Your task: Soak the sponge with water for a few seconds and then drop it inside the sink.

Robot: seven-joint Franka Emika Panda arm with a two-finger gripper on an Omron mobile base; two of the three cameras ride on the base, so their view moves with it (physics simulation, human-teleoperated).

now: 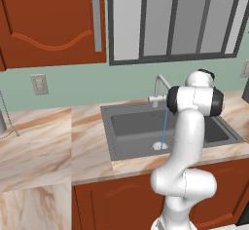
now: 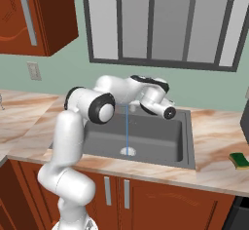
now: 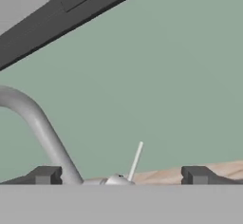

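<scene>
the open, empty gripper [image 3: 121,175] hangs by the faucet [image 3: 40,123] above the sink [image 2: 187,141], while the sponge [image 2: 240,160] lies far off to its right on the counter [image 2: 214,141].

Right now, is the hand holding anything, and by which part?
Nothing is held. The hand is open by the faucet, with no object between its fingertips. The sponge lies on the counter, right of the sink.
</scene>
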